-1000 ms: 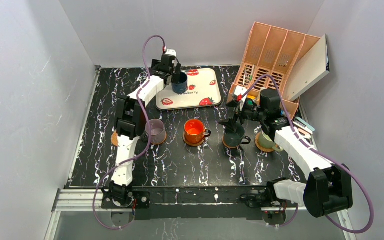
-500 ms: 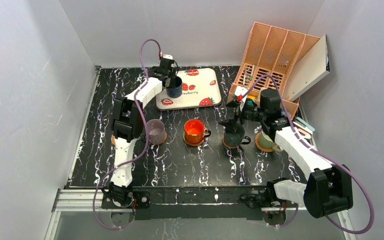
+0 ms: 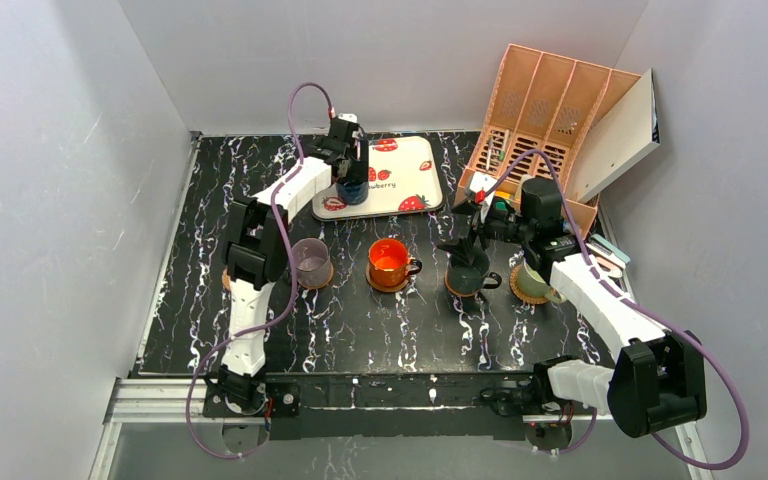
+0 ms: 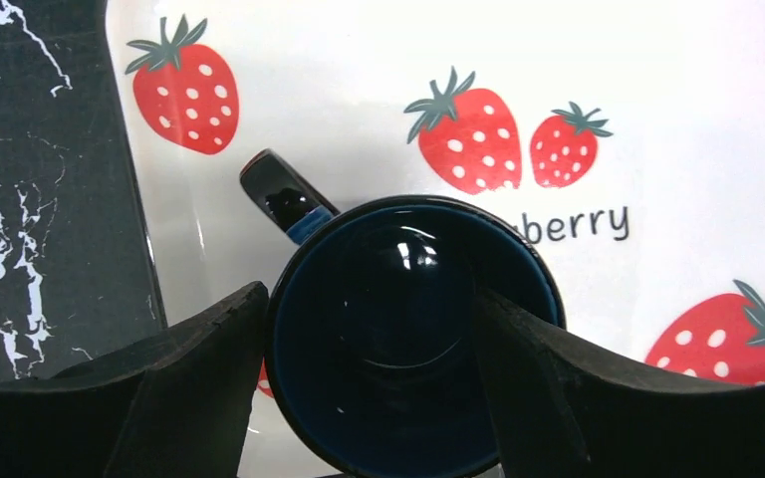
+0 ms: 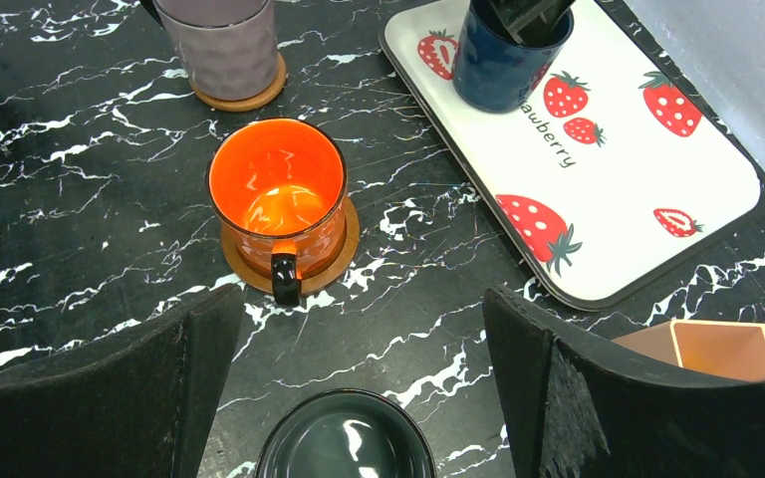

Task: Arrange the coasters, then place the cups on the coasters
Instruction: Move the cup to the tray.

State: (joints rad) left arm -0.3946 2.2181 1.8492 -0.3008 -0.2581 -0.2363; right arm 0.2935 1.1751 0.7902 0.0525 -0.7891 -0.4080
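Left claw point(image 4: 369, 297) sat at glossy round navy cup point(image 4: 383, 349) rim on strawberry-print tray point(image 4: 359, 60), grip unclear | right claw point(image 5: 364, 299) gaped wide, empty.

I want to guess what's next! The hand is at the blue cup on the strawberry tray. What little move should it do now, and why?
Probably close the fingers on the navy cup to lift it off the tray. The left hand has one finger inside it and one outside, it stands on no coaster, and one coaster at the row's left end looks bare.

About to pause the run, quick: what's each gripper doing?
Left gripper: at the navy cup; whether gripping cannot be told.
Right gripper: open, empty.
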